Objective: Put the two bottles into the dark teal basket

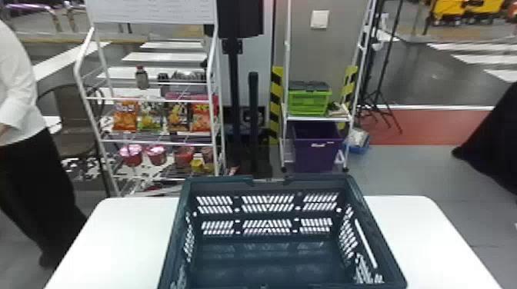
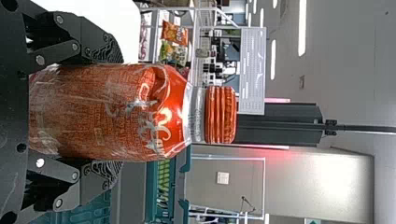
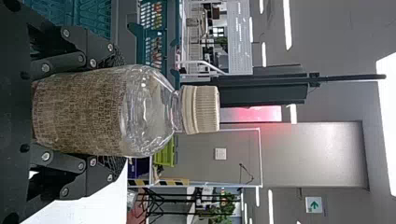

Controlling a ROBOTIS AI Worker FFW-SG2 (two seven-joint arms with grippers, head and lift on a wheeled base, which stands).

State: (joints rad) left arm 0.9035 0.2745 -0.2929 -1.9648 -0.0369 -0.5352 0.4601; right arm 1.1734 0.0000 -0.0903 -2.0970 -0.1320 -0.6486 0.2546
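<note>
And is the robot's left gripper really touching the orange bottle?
Touching. The left wrist view shows it: the left gripper has the orange bottle squeezed between its two black fingers, one against each side.

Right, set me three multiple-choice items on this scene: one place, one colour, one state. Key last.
1. The dark teal basket stands on:
A. the floor
B. the white table
C. the snack rack

2. The left tool holds a bottle whose cap is:
A. orange-red
B. blue
C. green

3. In the right tool, the other bottle is:
A. uncapped
B. upside down
C. capped

Key:
1 B, the head view shows white tabletop on both sides of it.
2 A, the left wrist view shows that colour all over it.
3 C, the right wrist view shows a pale cap on its neck.
</note>
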